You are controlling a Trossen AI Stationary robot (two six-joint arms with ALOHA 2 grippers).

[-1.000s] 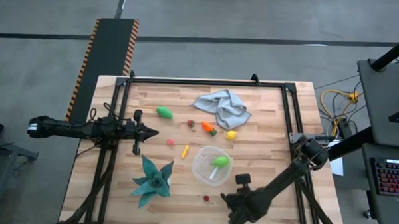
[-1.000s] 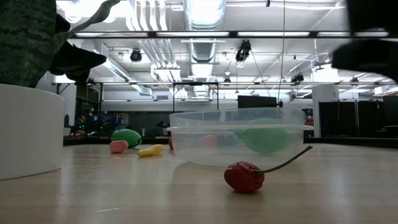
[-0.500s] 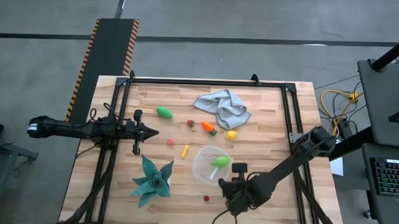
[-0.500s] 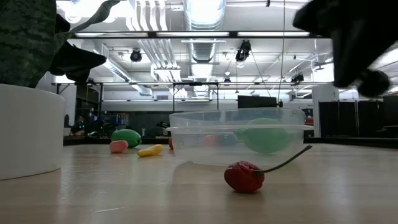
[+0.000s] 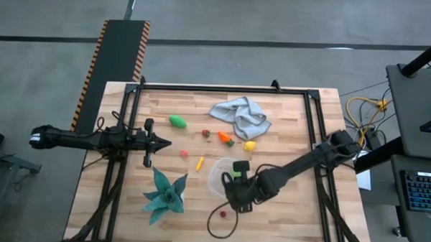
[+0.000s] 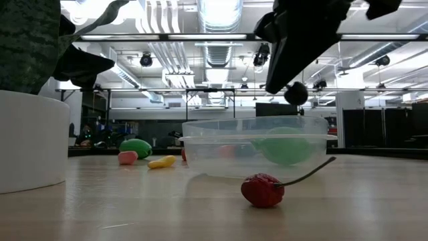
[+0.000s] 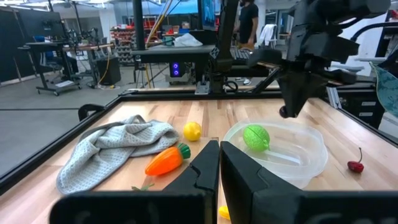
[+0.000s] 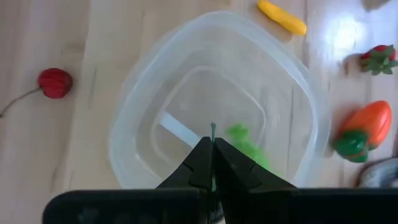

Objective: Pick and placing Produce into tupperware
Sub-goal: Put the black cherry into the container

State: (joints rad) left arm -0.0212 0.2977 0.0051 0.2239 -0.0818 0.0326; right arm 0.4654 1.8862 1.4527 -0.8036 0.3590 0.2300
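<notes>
Tupperware (image 8: 211,99) beneath right gripper (image 8: 211,163), fingers closed, holding a small dark round piece by its stem.

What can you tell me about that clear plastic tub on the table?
The tupperware is a clear, shallow plastic container with rounded corners and a raised rim, standing upright and lidless on the wooden table. Through its walls shows a green produce piece lying inside with a short green stem. A red cherry with a long stalk lies on the wood just outside it, apart from the wall. The right gripper hangs above the tub's opening, fingers together, holding a small dark round piece by its stem.
</notes>
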